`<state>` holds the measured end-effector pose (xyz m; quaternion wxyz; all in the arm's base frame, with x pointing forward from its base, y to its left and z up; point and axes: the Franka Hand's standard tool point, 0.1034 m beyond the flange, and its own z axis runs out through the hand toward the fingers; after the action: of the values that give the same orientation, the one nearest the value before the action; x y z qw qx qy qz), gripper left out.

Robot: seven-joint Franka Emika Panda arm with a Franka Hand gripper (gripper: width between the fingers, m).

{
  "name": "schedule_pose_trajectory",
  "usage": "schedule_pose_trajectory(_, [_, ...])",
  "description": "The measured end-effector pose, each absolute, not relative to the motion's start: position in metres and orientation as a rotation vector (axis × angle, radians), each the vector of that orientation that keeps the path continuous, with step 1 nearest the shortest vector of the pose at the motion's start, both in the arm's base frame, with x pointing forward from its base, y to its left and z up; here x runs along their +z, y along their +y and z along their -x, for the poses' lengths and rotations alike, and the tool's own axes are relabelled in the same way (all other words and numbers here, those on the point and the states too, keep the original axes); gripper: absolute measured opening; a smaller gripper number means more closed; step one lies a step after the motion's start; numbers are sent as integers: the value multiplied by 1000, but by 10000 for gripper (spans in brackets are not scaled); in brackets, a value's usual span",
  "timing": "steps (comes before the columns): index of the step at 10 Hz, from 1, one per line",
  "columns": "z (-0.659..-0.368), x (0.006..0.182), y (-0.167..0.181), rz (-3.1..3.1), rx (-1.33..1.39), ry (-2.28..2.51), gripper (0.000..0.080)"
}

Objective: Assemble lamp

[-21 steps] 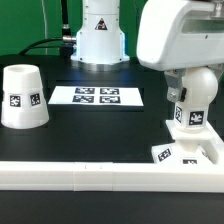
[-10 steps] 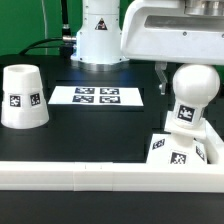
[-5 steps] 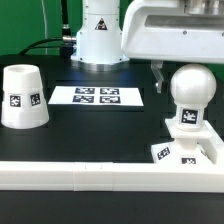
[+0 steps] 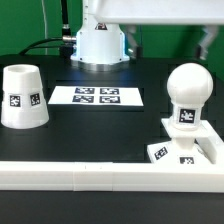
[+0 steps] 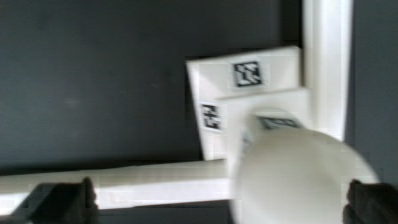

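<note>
The lamp's bulb stands upright on its neck in the flat square base at the exterior view's right, against the white front rail. The tapered shade stands apart at the exterior view's left. My gripper is open and empty, just above the bulb, touching nothing; its white hand and grey fingers show. In the wrist view the gripper is spread wide, with the bulb's round head below it and the tagged base beyond.
The marker board lies flat mid-table. A white rail runs along the front edge and shows in the wrist view as a corner. The arm's white pedestal and cables stand at the back.
My gripper has let go of the bulb, opened and risen just above it. The bulb stays upright on the base; base and bulb shifted slightly as it released.
</note>
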<state>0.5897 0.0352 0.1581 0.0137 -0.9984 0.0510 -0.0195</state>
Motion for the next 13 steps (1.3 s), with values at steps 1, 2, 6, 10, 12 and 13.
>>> schedule_pose_trajectory(1, [-590, 156, 39, 3107, -59, 186, 698])
schedule_pose_trajectory(2, [-590, 155, 43, 3107, -56, 166, 698])
schedule_pose_trajectory(6, [-589, 153, 41, 3110, -61, 135, 698])
schedule_pose_trajectory(10, [-555, 142, -40, 3116, -64, -118, 698])
schedule_pose_trajectory(12, [-551, 140, -70, 3128, -76, -143, 698])
schedule_pose_trajectory(13, [-552, 140, -67, 3126, -76, -151, 698])
